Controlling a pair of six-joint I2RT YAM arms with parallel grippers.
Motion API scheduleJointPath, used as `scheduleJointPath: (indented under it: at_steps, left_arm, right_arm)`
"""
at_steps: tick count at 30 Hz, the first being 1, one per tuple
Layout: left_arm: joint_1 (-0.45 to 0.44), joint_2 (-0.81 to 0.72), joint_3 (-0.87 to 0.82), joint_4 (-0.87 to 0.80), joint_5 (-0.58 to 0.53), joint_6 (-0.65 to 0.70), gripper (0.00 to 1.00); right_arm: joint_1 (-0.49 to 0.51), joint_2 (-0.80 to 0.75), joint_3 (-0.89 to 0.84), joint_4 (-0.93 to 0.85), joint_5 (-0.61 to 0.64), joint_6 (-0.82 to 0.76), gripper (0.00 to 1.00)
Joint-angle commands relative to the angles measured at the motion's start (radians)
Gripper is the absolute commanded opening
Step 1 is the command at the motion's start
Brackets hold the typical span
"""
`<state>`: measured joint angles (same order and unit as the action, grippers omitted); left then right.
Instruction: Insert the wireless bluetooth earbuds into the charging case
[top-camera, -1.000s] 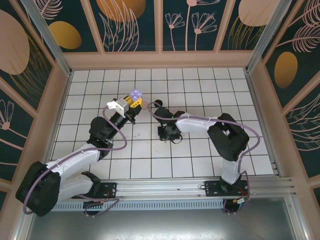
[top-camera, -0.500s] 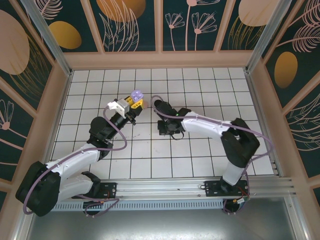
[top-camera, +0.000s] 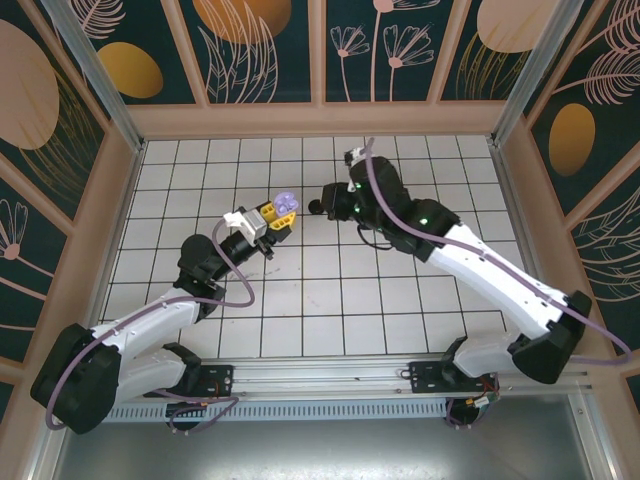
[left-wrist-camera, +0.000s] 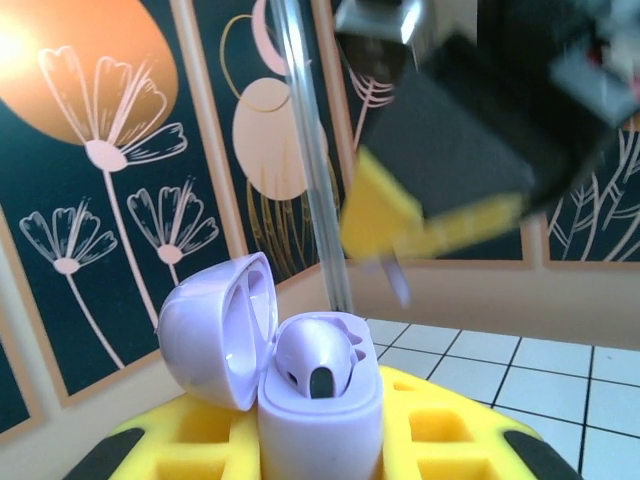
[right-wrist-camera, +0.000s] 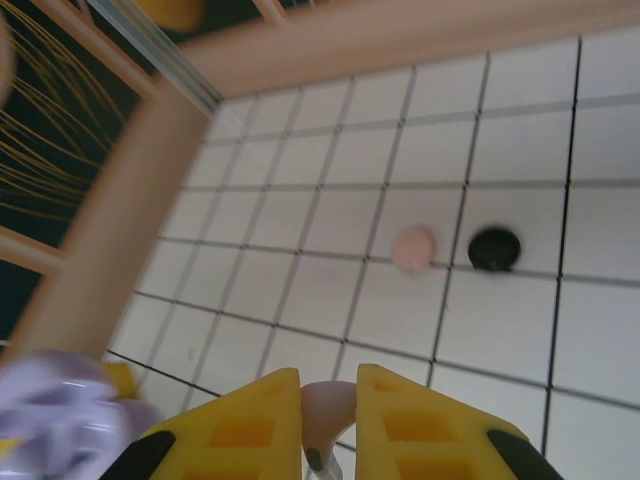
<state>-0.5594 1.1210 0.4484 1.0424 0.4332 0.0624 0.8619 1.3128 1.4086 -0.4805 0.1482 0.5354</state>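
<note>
White square tiles (top-camera: 330, 300) cover the floor. Peach-framed wall panels (top-camera: 265, 50) with a dark flower pattern close it on three sides, and a metal rail (top-camera: 330, 385) runs along the bottom edge of the top view.

One pale earbud (right-wrist-camera: 325, 410) is at the bottom centre of the right wrist view. The right gripper (right-wrist-camera: 328, 392) pinches it there, with its two yellow fingers pressed on it from both sides. A second, lilac earbud (left-wrist-camera: 314, 358) sits in the lilac charging case (left-wrist-camera: 320, 425) in the lower middle of the left wrist view and shows a dark oval spot on its front. The lid (left-wrist-camera: 215, 330) of the case is open and leans to the left. The left gripper (left-wrist-camera: 320, 452) clamps the upright case body between its yellow pads. In the upper right of this view the right gripper is a blurred dark and yellow shape, above the case and apart from it.

In the top view the case is just left of centre, and the tip of the right gripper is just beside it on the right with a small gap. Several rows of tiles lie between both grippers and the back and left walls. The right arm (top-camera: 480, 270) crosses the lower right part diagonally.

In the right wrist view a round pink case (right-wrist-camera: 412, 248) and a round black case (right-wrist-camera: 494, 248) lie side by side on the floor, near each other but apart, right of the middle of the frame. More tiles run beyond them to the foot of the wall.
</note>
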Motion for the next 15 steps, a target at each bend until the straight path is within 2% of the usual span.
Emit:
scheduleJointPath:
  at_steps: [1, 10, 15]
  left_arm:
    - [-0.005, -0.012, 0.005, 0.014, 0.079, 0.033, 0.0]
    - [-0.005, 0.062, 0.083, 0.023, 0.111, -0.036, 0.0]
    - [-0.006, 0.087, 0.11, 0.026, 0.12, -0.053, 0.0]
  right_arm:
    - [0.007, -0.056, 0.03, 0.088, 0.015, -0.066, 0.16]
    - [0.075, -0.127, -0.059, 0.315, -0.015, -0.155, 0.17]
    - [0.105, -0.117, -0.103, 0.372, -0.009, -0.166, 0.18]
